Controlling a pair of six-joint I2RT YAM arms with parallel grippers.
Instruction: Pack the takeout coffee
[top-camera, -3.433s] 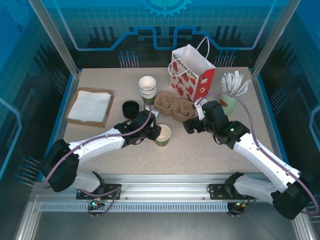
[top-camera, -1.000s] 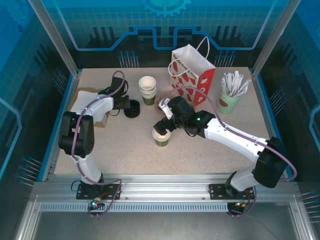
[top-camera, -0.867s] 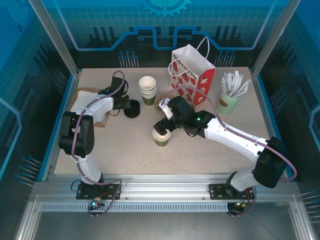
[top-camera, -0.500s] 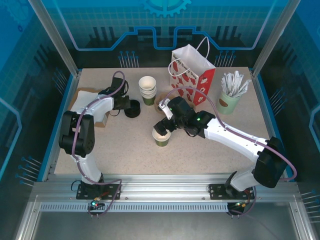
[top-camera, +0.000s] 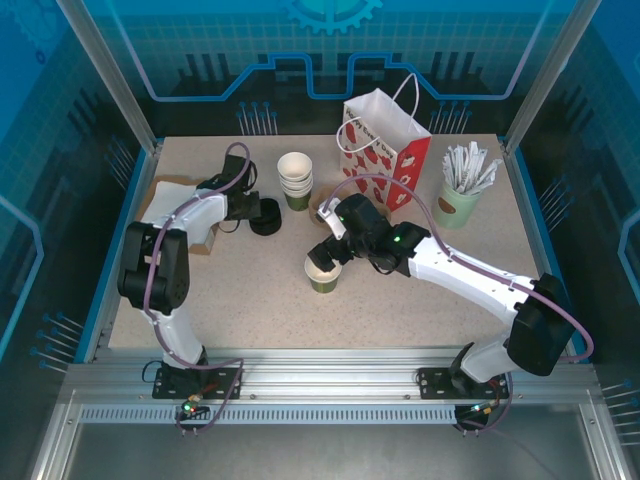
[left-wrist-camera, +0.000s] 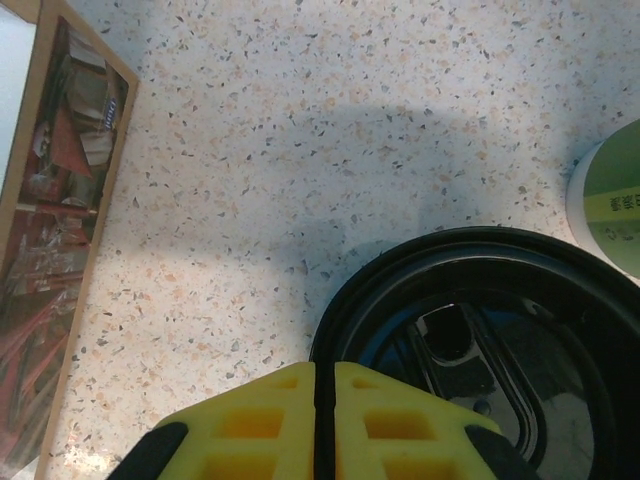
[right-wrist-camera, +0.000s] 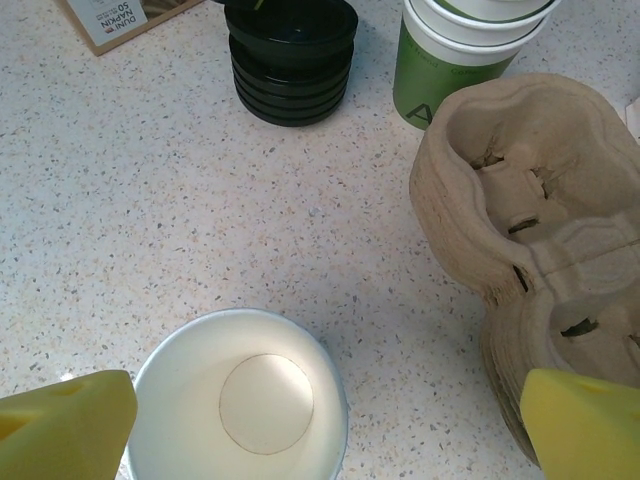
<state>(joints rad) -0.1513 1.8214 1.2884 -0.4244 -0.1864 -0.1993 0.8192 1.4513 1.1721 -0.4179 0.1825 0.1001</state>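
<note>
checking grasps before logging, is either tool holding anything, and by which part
Left tool is shut on the near rim of the top black lid, apparently pinching it. Right tool is open above the lidless cup, holding nothing.

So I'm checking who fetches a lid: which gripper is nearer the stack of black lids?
Left. The left gripper sits at the rim of the lid stack; the right gripper is farther off, open over the lidless green cup.

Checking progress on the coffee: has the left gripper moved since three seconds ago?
Yes. The left gripper went from the green cup back and left to the black lid stack, beside the napkin box.
</note>
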